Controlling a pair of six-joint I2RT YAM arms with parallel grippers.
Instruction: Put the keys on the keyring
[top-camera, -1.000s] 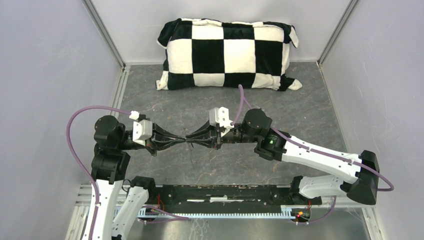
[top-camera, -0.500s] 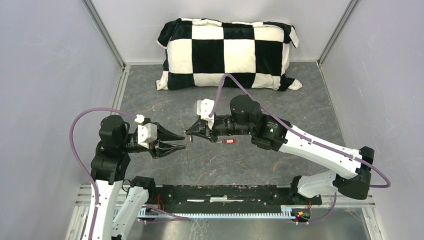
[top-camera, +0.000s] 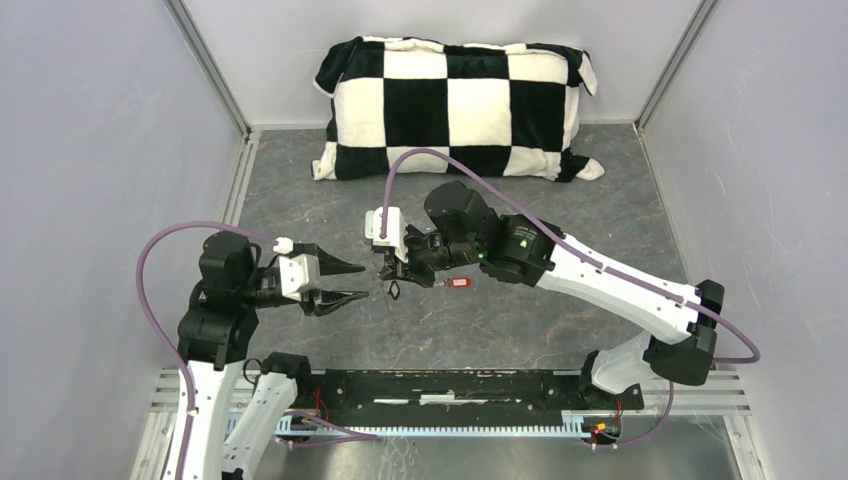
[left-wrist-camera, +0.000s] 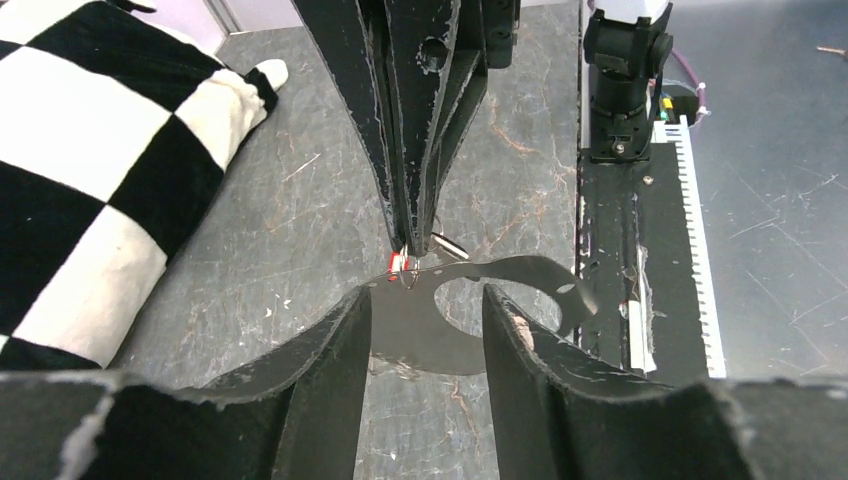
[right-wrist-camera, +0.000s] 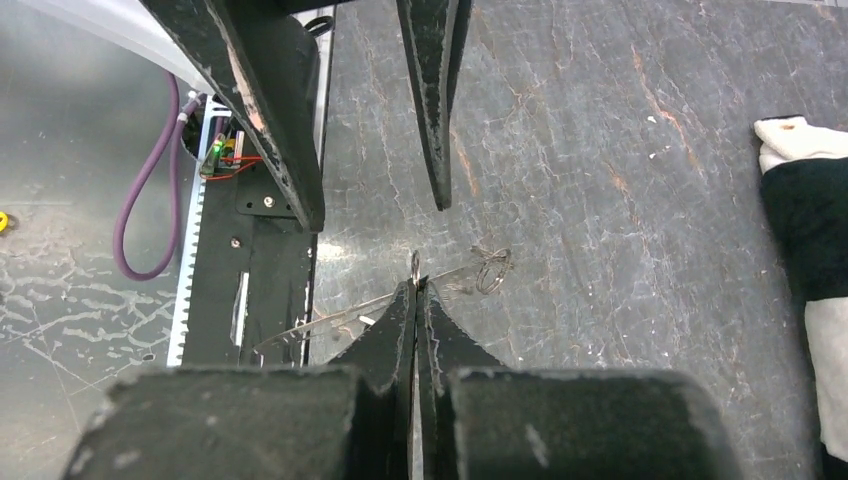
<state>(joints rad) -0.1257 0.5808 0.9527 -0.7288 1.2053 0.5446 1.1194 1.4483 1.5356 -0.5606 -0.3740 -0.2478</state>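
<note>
The keyring (right-wrist-camera: 414, 264) is pinched right at the tips of the right gripper (top-camera: 386, 269). Its fingers are pressed flat together on it, so only a little loop of thin wire pokes out, with some tiny metal bits dangling just below, clear of the table (top-camera: 600, 190). Too small to make out more tbh. The left gripper (top-camera: 366, 282) points at it from the left, fingers spread apart with nothing in them, tips near but not touching. The red key (top-camera: 460, 283) lies on the table just right of those closed tips, under the right wrist. Way at the back, a black-and-white checkered pillow (top-camera: 455, 105) sits along the far edge.
</note>
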